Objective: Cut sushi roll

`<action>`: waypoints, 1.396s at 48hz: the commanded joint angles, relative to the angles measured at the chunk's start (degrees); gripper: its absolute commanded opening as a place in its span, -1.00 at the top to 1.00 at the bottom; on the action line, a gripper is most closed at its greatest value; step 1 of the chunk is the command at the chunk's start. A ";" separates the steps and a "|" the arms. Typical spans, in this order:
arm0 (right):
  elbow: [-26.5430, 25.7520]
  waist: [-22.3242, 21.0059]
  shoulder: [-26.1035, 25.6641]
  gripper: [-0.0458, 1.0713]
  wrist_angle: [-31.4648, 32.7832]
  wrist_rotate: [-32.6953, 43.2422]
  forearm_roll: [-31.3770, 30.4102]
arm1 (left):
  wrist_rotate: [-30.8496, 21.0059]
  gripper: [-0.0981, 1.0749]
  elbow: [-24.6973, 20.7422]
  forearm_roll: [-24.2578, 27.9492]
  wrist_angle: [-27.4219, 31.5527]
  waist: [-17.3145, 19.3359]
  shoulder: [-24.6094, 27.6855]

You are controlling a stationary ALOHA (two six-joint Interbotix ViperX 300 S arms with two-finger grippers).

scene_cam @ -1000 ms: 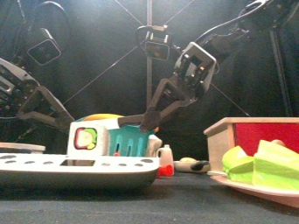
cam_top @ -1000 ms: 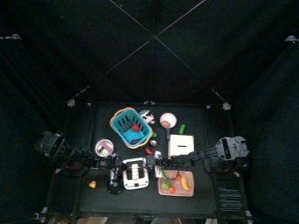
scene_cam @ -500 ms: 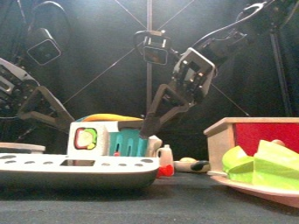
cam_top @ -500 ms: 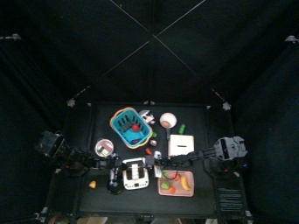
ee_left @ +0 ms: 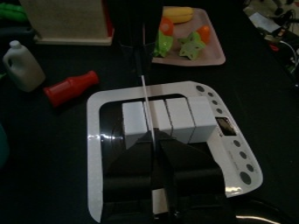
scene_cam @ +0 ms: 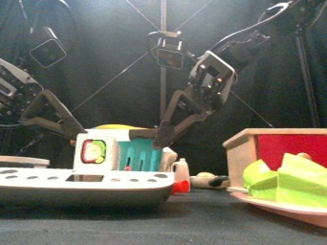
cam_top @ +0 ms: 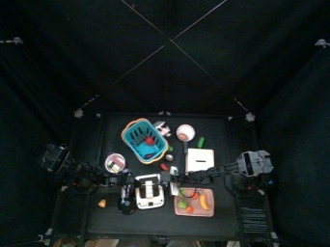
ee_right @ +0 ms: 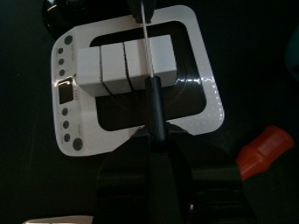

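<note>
The sushi roll (ee_left: pixel 158 117) is a row of white blocks lying across a white toy cooktop (ee_left: pixel 233 149). A thin knife blade (ee_left: pixel 140 79) crosses the roll at right angles, over one of its seams. My left gripper (ee_left: pixel 153 156) is shut on one end of the knife. My right gripper (ee_right: pixel 152 122) is shut on the other end, its black handle (ee_right: pixel 152 101), with the roll (ee_right: pixel 126 61) beyond it. From above, the two grippers (cam_top: pixel 125 179) (cam_top: pixel 176 176) meet over the cooktop from opposite sides.
A pink plate (cam_top: pixel 194 204) of green and orange food lies right of the cooktop. A red bottle (ee_left: pixel 70 85) and a white bottle (ee_left: pixel 21 66) are near the cooktop. A teal basket (cam_top: pixel 142 140) and a white box (cam_top: pixel 198 159) sit farther back.
In the front view the right arm's gripper has not moved. The cooktop and roll have not moved.
</note>
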 commanded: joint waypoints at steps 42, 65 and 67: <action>-2.20 -1.23 -1.32 0.17 -0.70 0.09 0.35 | -0.09 0.18 -1.23 0.18 -0.44 0.35 0.62; -2.20 -0.88 -1.67 0.17 -0.70 0.00 0.44 | -0.26 0.18 -1.23 0.18 -0.44 -0.62 0.00; -2.29 -0.88 -1.67 0.17 -0.70 0.00 0.44 | -0.26 0.18 -1.14 0.09 -0.35 -0.79 0.00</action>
